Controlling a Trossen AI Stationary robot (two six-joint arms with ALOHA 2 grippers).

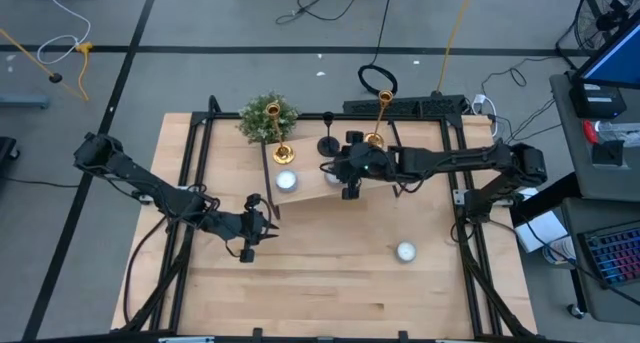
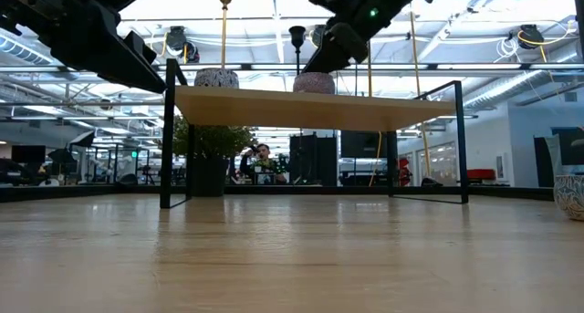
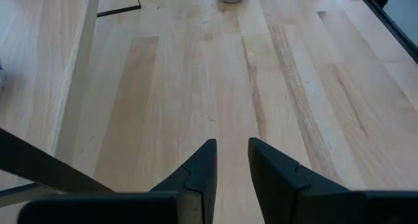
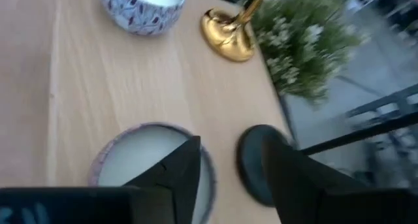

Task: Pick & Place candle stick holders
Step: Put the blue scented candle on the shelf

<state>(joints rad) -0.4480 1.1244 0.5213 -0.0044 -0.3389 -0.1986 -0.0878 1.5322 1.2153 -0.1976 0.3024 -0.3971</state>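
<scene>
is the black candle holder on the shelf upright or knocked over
Upright. The black candle holder rises straight from the raised shelf in the low view, with the right gripper just beside it.

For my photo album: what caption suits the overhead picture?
Two robot arms over a wooden table; right gripper hovers beside gold candlesticks, left gripper waits.

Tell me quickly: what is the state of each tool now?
Left tool: open, holding nothing, above the bare table.
Right tool: open, holding nothing, over the shelf by the black candlestick base.
</scene>
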